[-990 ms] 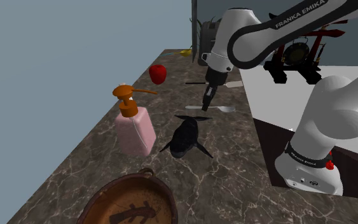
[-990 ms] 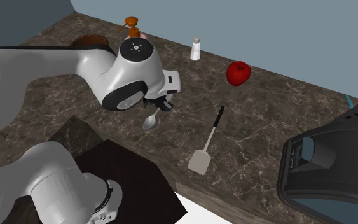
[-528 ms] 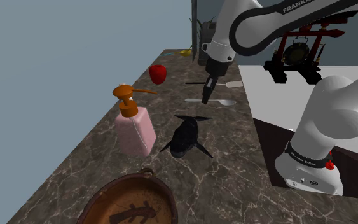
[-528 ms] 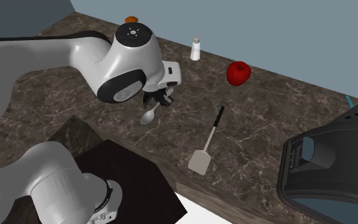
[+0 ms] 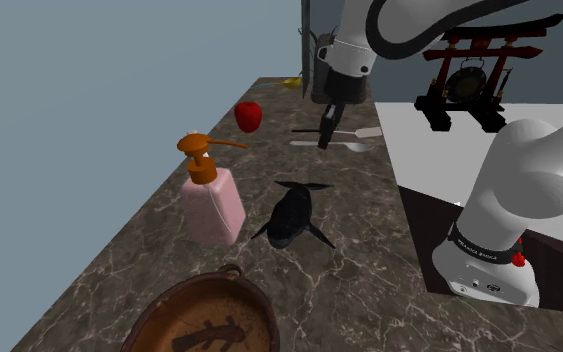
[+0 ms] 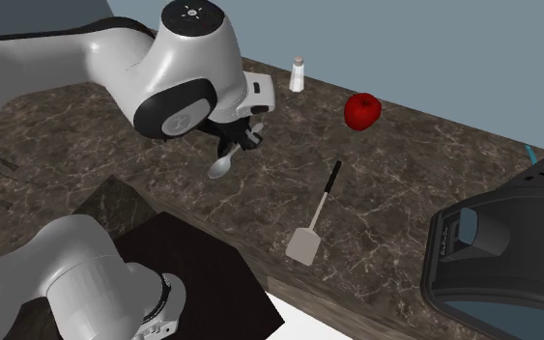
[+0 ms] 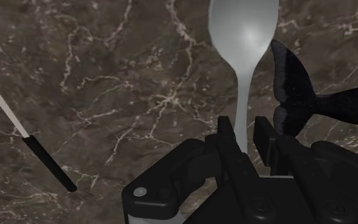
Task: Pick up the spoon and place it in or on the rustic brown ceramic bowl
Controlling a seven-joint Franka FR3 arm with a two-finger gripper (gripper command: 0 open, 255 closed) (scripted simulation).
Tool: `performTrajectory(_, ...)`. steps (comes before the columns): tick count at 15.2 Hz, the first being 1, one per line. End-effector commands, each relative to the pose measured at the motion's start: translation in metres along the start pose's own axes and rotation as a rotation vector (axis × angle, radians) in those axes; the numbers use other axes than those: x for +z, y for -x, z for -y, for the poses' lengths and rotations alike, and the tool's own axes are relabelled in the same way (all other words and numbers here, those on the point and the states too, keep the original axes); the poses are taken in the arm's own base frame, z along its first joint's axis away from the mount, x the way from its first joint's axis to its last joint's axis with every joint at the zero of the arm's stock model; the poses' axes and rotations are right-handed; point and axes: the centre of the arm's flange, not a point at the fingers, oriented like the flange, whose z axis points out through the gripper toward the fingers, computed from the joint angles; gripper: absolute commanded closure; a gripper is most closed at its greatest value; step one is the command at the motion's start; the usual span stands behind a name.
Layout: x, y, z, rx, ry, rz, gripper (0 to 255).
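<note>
My black gripper (image 7: 242,137) is shut on the handle of a grey spoon (image 7: 243,32), whose bowl sticks out past the fingertips. In the shoulder view the gripper (image 5: 326,136) holds the spoon (image 5: 349,146) level, a little above the dark marble counter (image 5: 369,230). From the second exterior view the spoon (image 6: 221,167) hangs under the gripper (image 6: 242,145). The brown bowl (image 5: 204,322) with a dark mark inside sits at the near end of the counter, far from the gripper.
A pink soap dispenser (image 5: 212,200) with an orange pump and a black whale figure (image 5: 294,215) stand between the gripper and the bowl. A red apple (image 5: 248,116), a spatula (image 6: 315,217), a salt shaker (image 6: 298,74) and a black appliance (image 6: 501,251) lie farther off.
The arm has risen almost straight up, carrying the spoon up off the surface with it. Nothing else has moved.
</note>
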Motion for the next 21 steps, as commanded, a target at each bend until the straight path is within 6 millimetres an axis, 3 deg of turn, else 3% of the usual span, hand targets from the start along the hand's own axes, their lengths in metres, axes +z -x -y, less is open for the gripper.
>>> performTrajectory(1,-0.010,-0.002,0.001,0.000,0.000,0.001,255)
performTrajectory(13,-0.070,-0.015,0.008,0.000,0.000,0.001,255)
performTrajectory(21,-0.059,-0.022,0.113,0.000,0.000,0.001,255)
